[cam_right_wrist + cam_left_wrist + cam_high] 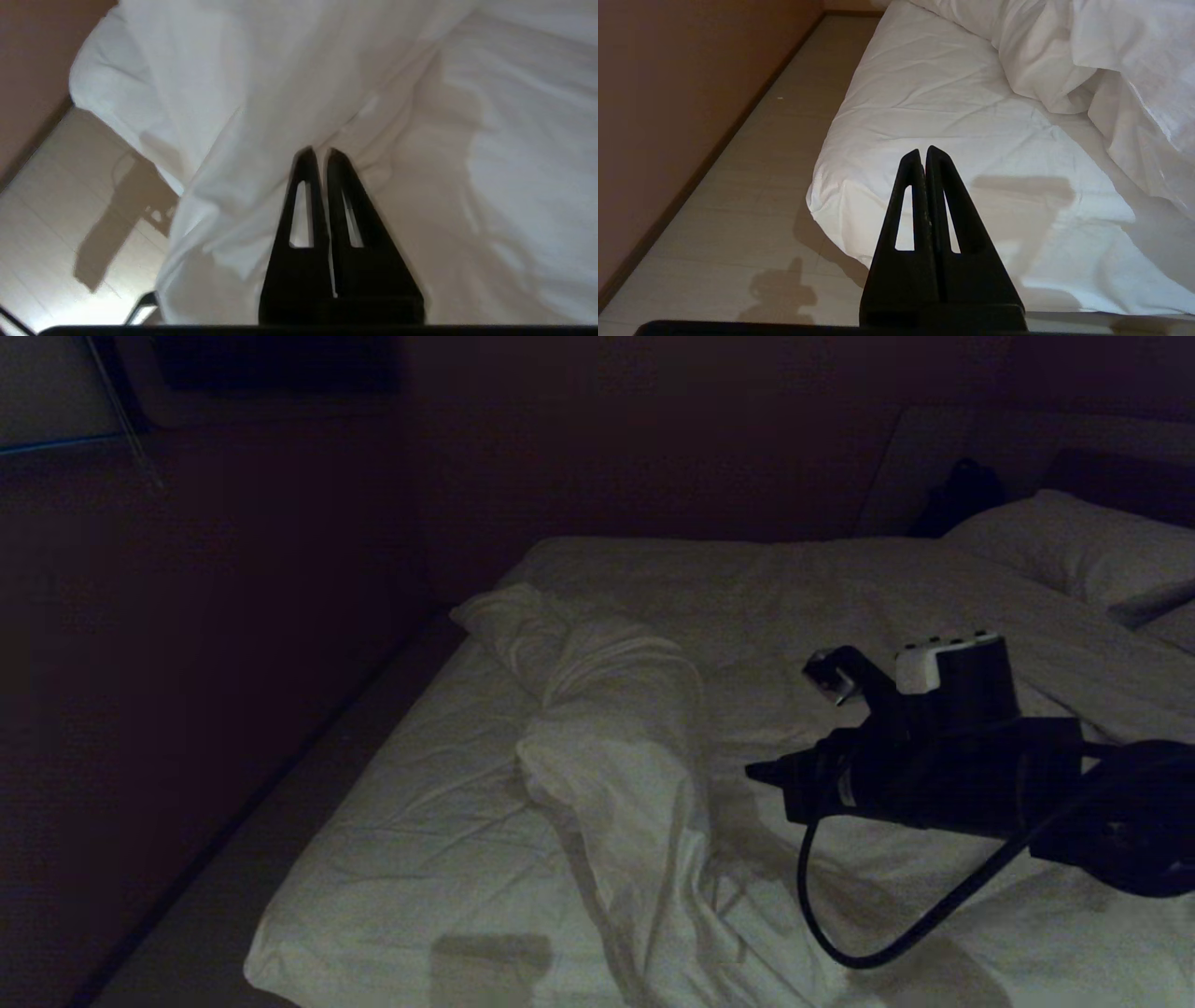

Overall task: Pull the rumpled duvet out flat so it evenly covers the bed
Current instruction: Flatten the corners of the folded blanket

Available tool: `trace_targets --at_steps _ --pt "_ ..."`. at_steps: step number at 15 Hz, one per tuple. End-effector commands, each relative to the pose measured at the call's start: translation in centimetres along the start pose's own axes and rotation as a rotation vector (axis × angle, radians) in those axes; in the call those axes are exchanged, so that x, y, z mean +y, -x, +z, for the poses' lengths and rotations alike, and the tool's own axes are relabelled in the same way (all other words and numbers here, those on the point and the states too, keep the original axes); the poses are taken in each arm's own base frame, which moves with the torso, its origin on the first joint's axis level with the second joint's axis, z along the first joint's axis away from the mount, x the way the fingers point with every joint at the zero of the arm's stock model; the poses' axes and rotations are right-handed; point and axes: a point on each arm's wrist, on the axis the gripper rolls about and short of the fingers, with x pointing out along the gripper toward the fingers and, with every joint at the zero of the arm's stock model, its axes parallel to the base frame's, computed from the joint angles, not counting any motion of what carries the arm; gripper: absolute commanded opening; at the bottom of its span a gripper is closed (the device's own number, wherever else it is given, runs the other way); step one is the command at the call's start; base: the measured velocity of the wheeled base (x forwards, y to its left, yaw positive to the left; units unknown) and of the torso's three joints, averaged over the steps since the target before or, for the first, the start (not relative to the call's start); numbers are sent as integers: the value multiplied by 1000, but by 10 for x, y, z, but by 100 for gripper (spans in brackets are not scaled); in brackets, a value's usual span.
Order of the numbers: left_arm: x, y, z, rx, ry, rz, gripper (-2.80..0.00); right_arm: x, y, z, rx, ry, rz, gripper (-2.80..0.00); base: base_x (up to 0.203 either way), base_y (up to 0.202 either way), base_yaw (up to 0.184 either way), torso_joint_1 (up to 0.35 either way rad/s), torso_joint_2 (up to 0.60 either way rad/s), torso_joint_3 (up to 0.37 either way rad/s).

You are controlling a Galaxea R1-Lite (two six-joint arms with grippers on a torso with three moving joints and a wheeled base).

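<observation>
White duvet [607, 747] lying bunched in a twisted ridge across the bed [411, 859], right tool [761, 772] closing fingers-together beside it, left tool [923, 154] closed, empty

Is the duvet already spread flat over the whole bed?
No: in the head view the duvet lies bunched in a rumpled ridge, and the sheet of the bed beside it is uncovered.

Soft, wrinkled white cloth duvet [616, 756]; matt black plastic fingers [920, 163]; smooth pale floor [752, 224].
</observation>
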Motion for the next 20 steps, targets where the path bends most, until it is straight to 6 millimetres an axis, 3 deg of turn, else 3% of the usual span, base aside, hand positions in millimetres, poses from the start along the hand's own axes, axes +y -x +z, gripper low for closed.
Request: trace_targets --at_steps 1,8,16,17,20 --pt "0 0 0 0 0 1 -280 -5 -8 -2 16 -9 -10 -280 0 0 0 0 0 0" --pt "0 0 0 0 0 1 -280 -9 -22 8 -2 -162 -15 -280 0 0 0 0 0 0" --pt "0 0 0 0 0 1 -280 1 -41 2 37 -276 25 -280 0 0 0 0 0 0" --pt "0 0 0 0 0 1 -280 0 -44 0 48 -279 27 0 0 0 0 0 0 0" --pt "0 0 0 0 0 1 -280 0 -45 0 52 -309 43 0 0 0 0 0 0 0"
